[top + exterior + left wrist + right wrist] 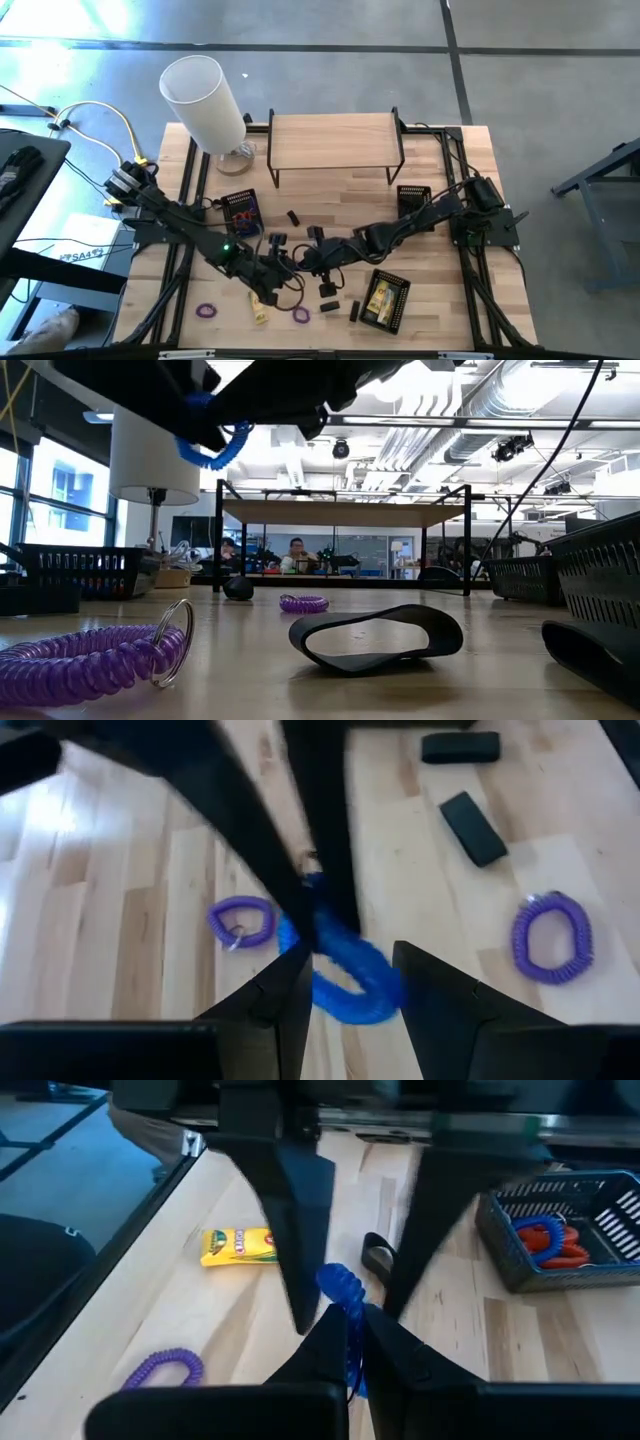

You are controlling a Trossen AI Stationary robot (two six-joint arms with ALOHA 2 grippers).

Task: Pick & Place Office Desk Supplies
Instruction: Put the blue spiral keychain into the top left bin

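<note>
A blue coil loop (350,982) hangs in the air over the table's middle front, also seen from table height (215,448). My right gripper (350,1318) (306,262), reaching in from the right, is shut on it. My left gripper (350,955) (280,268) comes from the left, open, one finger on each side of the loop; whether either finger touches it I cannot tell. Two purple coil loops (240,920) (552,935), a yellow box (238,1245) and black blocks (473,827) lie on the table below. My right gripper pinches one stretch of the blue loop's coil (342,1288) between its two fingers. The fingers (322,905) slant down at it from the table's right side. The loop is lifted clear of the table and curves down below the fingertips.
Black mesh trays stand at the left (240,210), holding red and blue loops, at the right (413,195), and near the front right (385,300). A wooden riser shelf (335,140) and a tall white cylinder (205,95) stand at the far side. A black band loop (375,635) lies nearby.
</note>
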